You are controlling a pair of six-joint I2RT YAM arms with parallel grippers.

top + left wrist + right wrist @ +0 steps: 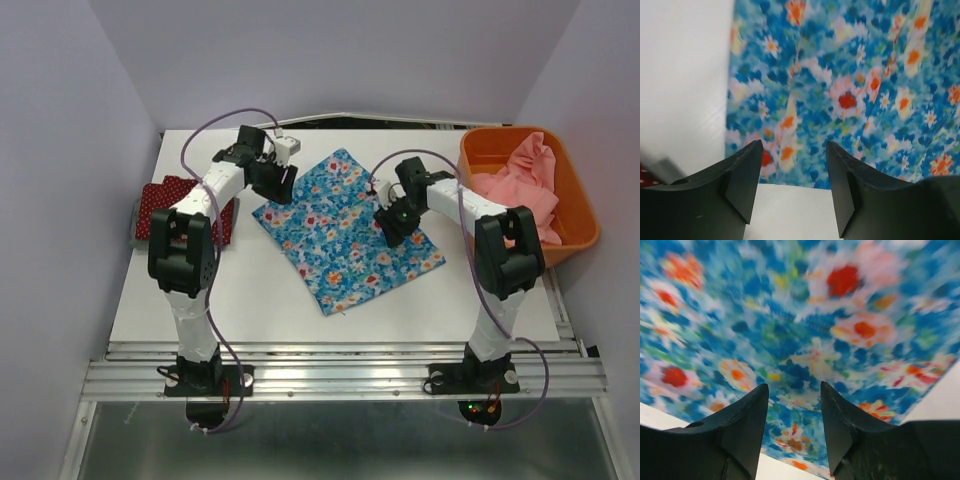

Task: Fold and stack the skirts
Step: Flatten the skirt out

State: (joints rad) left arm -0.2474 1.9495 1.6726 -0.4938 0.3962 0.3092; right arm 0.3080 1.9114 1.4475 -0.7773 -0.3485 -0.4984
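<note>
A flat white rectangular tabletop board point(250, 300) fills the middle of the scene. At its far right corner sits an orange plastic rectangular tub point(575, 200), reaching past the board's right edge. A crumpled pale pink cloth point(520, 185) lies heaped inside the tub, rising above the rim at the far side. Silver aluminium rails point(340, 372) run along the near edge. Plain white walls point(60, 150) close in the left, far and right sides.

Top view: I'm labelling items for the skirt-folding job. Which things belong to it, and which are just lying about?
Job: blue floral skirt; red dotted skirt; grey skirt peeking out beside it.
Lying about: orange bin; pink cloth in it.
</note>
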